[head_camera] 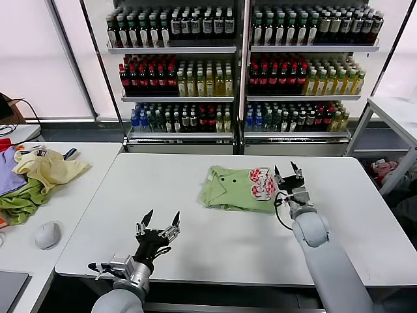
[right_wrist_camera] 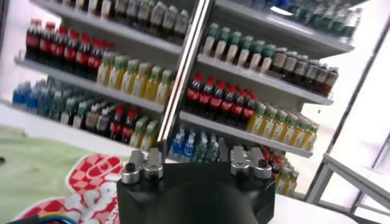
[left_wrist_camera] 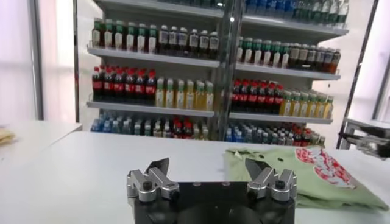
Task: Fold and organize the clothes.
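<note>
The light green polo shirt (head_camera: pixel 236 189) lies folded in the middle of the white table (head_camera: pixel 215 241), its red-and-white print (head_camera: pixel 260 182) facing up at its right end. My right gripper (head_camera: pixel 287 171) is open and empty, raised just right of the shirt's printed end, fingers pointing forward. My left gripper (head_camera: pixel 160 220) is open and empty, above the table's front edge, well short of the shirt. The left wrist view shows its gripper (left_wrist_camera: pixel 207 167) with the shirt (left_wrist_camera: pixel 286 176) beyond it. The right wrist view shows its gripper (right_wrist_camera: pixel 198 155) and the shirt (right_wrist_camera: pixel 42 176) beside it.
A side table on the left holds a pale yellow garment (head_camera: pixel 49 166), a darker green cloth (head_camera: pixel 23 202), a purple cloth (head_camera: pixel 8 173) and a grey rounded object (head_camera: pixel 47 235). Shelves of bottles (head_camera: pixel 241 65) stand behind. Another white table (head_camera: pixel 397 111) is at the right.
</note>
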`<action>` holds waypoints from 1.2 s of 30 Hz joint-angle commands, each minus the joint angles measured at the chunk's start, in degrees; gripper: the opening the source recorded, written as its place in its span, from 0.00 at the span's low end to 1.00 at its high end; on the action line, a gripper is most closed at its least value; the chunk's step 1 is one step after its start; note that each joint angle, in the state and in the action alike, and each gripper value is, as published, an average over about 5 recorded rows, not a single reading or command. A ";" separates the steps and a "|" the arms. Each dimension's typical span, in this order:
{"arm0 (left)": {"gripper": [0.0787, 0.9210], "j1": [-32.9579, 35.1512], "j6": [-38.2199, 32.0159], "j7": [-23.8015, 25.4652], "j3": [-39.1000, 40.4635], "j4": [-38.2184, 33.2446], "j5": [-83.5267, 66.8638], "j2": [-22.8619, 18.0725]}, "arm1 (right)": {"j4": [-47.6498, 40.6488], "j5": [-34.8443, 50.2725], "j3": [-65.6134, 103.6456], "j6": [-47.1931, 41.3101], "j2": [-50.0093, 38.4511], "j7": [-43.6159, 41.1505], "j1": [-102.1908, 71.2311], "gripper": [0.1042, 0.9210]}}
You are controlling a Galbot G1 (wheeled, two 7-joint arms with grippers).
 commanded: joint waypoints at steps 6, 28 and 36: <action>0.88 -1.42 -0.16 0.85 0.32 -0.99 0.68 0.14 | 34.96 11.35 18.41 -0.53 -1.84 -4.01 -36.41 0.84; 0.88 2.22 -0.84 2.18 -0.95 -4.31 2.76 -0.10 | 39.01 4.98 17.42 2.91 0.88 1.20 -40.41 0.88; 0.88 1.78 -0.81 3.16 -1.35 -4.10 3.28 -0.52 | 39.64 4.98 17.31 3.53 0.81 1.81 -40.84 0.88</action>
